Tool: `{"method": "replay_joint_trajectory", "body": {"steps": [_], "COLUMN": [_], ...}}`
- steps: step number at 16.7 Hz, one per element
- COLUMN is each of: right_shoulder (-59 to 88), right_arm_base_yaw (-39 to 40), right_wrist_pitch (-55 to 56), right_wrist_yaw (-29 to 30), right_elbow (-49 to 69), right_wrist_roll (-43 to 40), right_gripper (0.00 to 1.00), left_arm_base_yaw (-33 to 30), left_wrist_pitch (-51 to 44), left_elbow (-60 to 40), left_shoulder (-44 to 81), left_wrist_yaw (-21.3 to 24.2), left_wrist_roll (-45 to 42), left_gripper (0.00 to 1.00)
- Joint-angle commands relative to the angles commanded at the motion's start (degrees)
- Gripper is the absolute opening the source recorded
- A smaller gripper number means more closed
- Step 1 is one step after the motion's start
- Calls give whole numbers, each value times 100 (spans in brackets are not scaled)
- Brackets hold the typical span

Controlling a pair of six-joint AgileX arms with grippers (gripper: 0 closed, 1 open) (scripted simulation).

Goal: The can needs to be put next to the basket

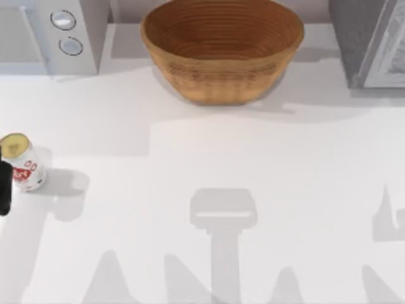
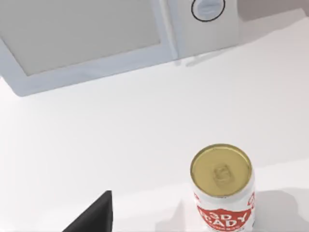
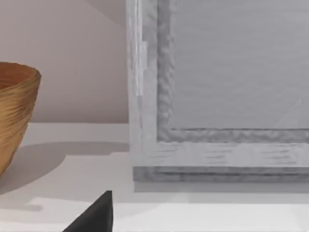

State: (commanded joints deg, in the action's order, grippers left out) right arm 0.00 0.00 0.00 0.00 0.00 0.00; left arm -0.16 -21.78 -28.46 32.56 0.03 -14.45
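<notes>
Can point(image 1: 23, 163) stands upright at counter's point(image 1: 253, 190) 9 o'clock edge, left claw point(image 1: 4, 190) just beside it at 7; claw's state can't tell. Basket point(image 1: 221, 50) far off at 1–2 o'clock.

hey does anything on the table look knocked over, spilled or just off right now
Nothing stands out. The can stands upright near the table's left edge, unspilled, well away from the basket, which sits level at the back. The left pincer is beside the can.
</notes>
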Motion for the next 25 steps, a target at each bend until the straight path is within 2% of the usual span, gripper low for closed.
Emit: {"method": "replay_joint_trajectory", "body": {"steps": [8,13,18,25], "right_shoulder": [0,0,0,0], "right_arm_base_yaw": [0,0,0,0], "right_wrist_pitch": [0,0,0,0], "right_wrist_yaw": [0,0,0,0], "right_elbow": [0,0,0,0], "right_wrist_roll": [0,0,0,0], "right_gripper": [100,100,100,100], "left_arm_base_yaw": [-15,-33,-41,-34], "left_wrist_pitch": [-2840,-4150,-4726,-4627], "left_elbow": [-3516,-5242,-6118,-6030], "left_shoulder": [4785,6821,7781,7819], "left_wrist_yaw": [-39,-25,2,3], "left_wrist_roll": [-1844,-2719,-3130,-3144], "left_gripper": [100,100,100,100]}}
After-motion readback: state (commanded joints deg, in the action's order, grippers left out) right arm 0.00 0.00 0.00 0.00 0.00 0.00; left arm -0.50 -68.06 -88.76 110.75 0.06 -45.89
